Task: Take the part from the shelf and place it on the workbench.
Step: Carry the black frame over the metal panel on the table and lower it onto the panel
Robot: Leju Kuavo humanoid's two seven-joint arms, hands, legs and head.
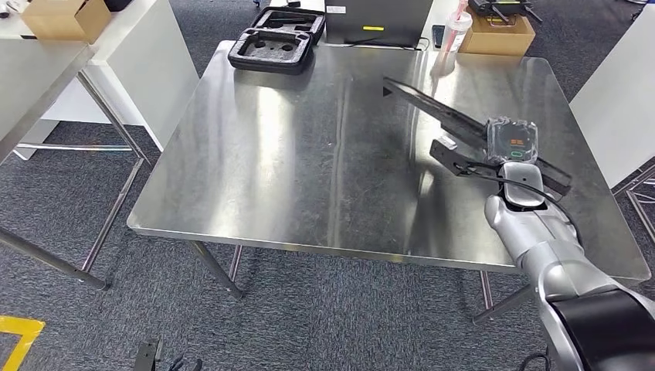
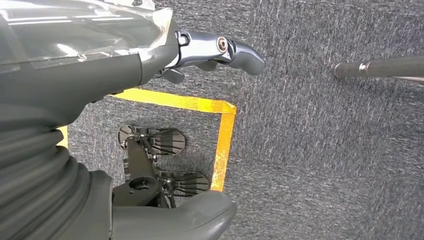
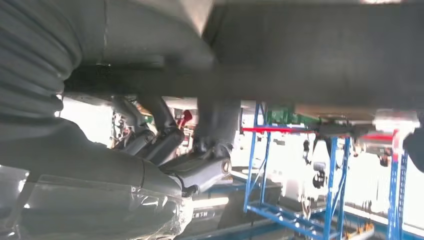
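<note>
1. From my head view, the right hand [image 1: 473,158] sits with its back in plain view and its fingers hidden; I cannot make out how its fingers lie on the long black part [image 1: 463,124] near the workbench [image 1: 255,170] right edge.
2. In my right wrist view the part [image 3: 320,55] is a dark blur, cut by the frame.
3. My left hand [image 2: 150,70] is cropped at the frame's edge.
</note>
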